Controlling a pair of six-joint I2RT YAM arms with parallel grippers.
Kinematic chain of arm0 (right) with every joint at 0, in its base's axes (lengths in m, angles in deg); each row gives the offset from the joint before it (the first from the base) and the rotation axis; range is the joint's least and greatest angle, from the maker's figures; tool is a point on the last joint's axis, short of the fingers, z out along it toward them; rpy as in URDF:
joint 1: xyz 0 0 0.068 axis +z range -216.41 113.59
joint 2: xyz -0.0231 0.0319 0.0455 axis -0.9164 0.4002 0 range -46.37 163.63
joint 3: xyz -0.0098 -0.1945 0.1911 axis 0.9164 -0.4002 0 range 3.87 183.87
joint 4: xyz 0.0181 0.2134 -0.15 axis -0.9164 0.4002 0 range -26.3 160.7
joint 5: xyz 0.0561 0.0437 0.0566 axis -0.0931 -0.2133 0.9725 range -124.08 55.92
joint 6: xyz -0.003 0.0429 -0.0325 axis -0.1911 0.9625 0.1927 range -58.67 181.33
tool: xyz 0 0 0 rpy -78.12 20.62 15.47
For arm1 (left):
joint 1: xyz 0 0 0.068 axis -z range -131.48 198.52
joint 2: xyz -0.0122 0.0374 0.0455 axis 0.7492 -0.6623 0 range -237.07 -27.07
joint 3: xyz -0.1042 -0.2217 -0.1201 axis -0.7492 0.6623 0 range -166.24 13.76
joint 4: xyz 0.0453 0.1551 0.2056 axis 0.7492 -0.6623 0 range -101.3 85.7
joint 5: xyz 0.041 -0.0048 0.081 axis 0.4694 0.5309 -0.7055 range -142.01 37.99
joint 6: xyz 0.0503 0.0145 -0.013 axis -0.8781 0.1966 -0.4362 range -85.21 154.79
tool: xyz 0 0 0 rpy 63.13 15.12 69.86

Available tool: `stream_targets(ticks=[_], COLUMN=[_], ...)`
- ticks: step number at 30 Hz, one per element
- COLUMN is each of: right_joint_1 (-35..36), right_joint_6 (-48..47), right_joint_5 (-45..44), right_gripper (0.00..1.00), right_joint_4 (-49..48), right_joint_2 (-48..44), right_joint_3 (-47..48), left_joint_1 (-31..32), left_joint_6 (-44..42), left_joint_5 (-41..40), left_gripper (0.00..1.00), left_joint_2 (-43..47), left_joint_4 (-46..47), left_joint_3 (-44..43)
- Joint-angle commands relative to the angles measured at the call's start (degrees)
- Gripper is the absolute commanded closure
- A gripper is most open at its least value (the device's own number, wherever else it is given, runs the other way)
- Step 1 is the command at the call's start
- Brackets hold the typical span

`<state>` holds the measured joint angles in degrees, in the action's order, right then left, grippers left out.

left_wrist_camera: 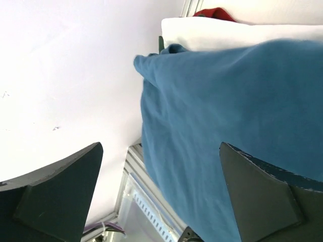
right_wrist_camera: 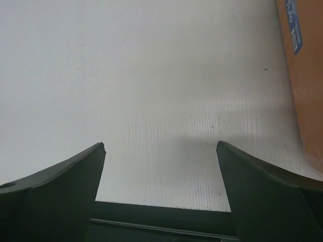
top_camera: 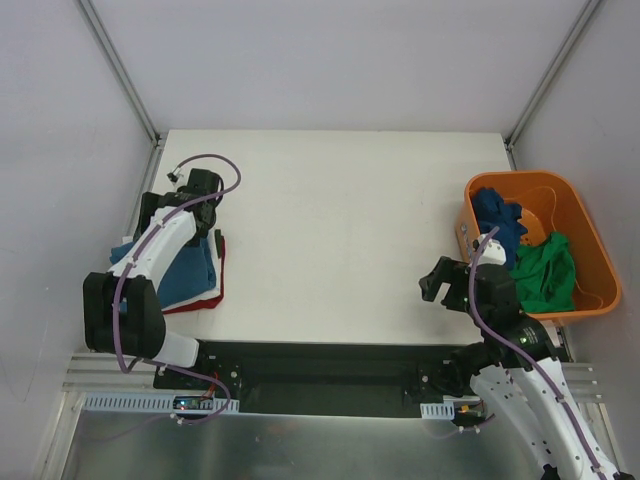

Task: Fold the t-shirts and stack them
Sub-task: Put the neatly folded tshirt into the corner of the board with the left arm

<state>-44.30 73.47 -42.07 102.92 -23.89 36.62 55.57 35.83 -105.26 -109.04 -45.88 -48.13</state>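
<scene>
A stack of folded t-shirts lies at the table's left edge, with a blue one point(top_camera: 185, 275) on top and a red one point(top_camera: 205, 303) at the bottom. My left gripper point(top_camera: 184, 224) hovers over the stack's far end. In the left wrist view that gripper point(left_wrist_camera: 161, 151) is open with nothing between its fingers. Just beyond them are the blue shirt point(left_wrist_camera: 227, 126), a white one point(left_wrist_camera: 227, 33) and a red one point(left_wrist_camera: 214, 12). A dark blue shirt point(top_camera: 498, 220) and a green one point(top_camera: 545, 270) lie crumpled in the orange basket point(top_camera: 590, 235). My right gripper point(top_camera: 440, 282) stands open and empty left of the basket, over bare table point(right_wrist_camera: 161, 101).
The orange basket's wall point(right_wrist_camera: 303, 75) is close on the right of my right gripper. Grey walls and aluminium posts point(top_camera: 120, 70) enclose the white table. The table's near edge and a metal rail point(left_wrist_camera: 151, 196) lie just below the stack.
</scene>
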Motion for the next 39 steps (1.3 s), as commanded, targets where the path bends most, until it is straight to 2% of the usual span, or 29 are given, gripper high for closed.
stream_targets(ticks=[1, 7, 12, 16, 18, 19, 21, 24, 28, 29, 33, 35, 39], right_joint_1=[-0.22, -0.22, -0.22, -0.31, -0.31, -0.22, -0.22, -0.22, -0.22, -0.14, -0.22, -0.22, -0.22], right_joint_6=[-1.07, -1.33, -1.42, -1.68, -1.86, -2.12, -2.3, -2.39, -3.52, -3.79, -3.44, -1.78, 0.86], right_joint_5=[1.05, 1.04, 0.43, 0.96, 2.27, 2.97, 4.55, 3.51, 3.77, 3.77, 1.15, -0.53, -1.33], right_gripper=[0.03, 0.03, 0.03, 0.03, 0.03, 0.03, 0.03, 0.04, 0.04, 0.04, 0.03, 0.03, 0.04], right_joint_4=[-2.04, -2.75, -4.68, -5.73, -7.4, -8.01, -9.07, -9.95, -12.15, -12.94, -14.35, -14.52, -16.8], right_joint_2=[0.54, 2.13, 3.62, 4.94, 5.12, 5.2, 5.47, 5.12, 2.84, 2.31, 0.38, 0.11, 0.11], right_joint_3=[0.03, -0.15, -1.46, -1.9, -2.95, -3.13, -3.4, -3.4, -4.18, -4.36, -5.77, -6.56, -8.49], left_joint_1=[-0.37, -0.37, -0.28, 1.46, 4.53, 9.86, 15.6, 22.56, 24.5, 24.76, 24.94, 24.94, 24.94], left_joint_6=[3.09, 8.27, 17.84, 24.53, 26.21, 25.86, 25.94, 26.56, 26.29, 26.73, 27.7, 26.74, 24.45], left_joint_5=[-0.11, 16.31, 33.53, 40.76, 41.04, 39.56, 35.35, 36.98, 45.68, 46.83, 49.21, 49.82, 50.7], left_gripper=[0.01, 0.01, 0.01, 0.01, 0.01, 0.01, 0.01, 0.01, 0.01, 0.01, 0.01, 0.01, 0.01], left_joint_2=[1.11, 9.54, 17.45, 21.93, 23.08, 23.96, 24.67, 26.07, 29.84, 30.73, 33.89, 35.3, 37.76], left_joint_4=[-0.07, -1.92, -2.1, -0.62, 1.06, 3.33, 5.8, 14.83, 30.13, 35.73, 46.12, 48.25, 49.14], left_joint_3=[-2.62, -5.7, -7.63, -5.27, -2.37, -1.49, 1.67, 7.64, 18.8, 23.69, 34.54, 37.87, 39.21])
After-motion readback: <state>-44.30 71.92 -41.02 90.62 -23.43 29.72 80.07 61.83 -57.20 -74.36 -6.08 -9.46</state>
